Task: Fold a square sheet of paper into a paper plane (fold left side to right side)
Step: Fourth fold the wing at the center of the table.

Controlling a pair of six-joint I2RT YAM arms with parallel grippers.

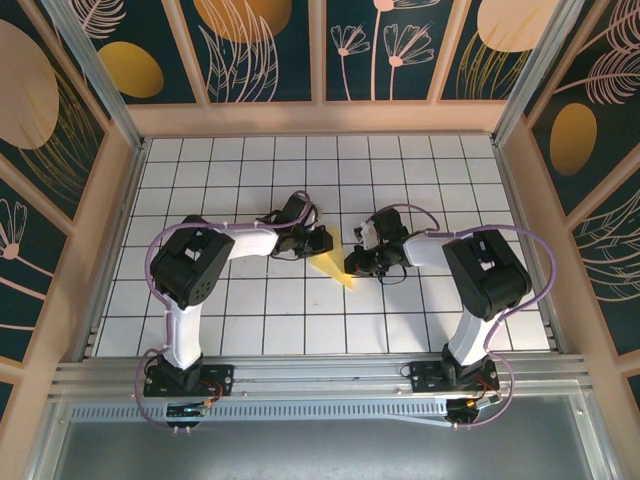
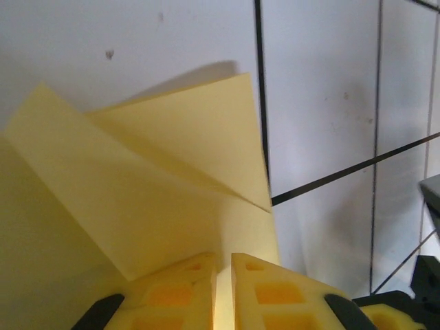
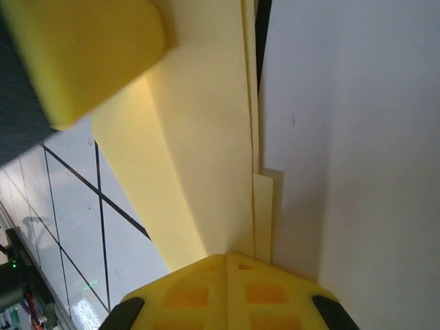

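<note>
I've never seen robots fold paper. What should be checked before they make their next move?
1. Hold of the left gripper on the paper: not ok, its fingers are not yet closed on an edge.
2. Hold of the right gripper on the paper: ok, closed on the layered edge.
3. Paper creased: ok, folded layers show.
4. Paper lying flat on the table: not ok, one flap stands up and casts a shadow.
5. Layered edges lined up: cannot tell; the right wrist view shows a small step.
6. Grippers clear of each other: cannot tell; they are very close.
</note>
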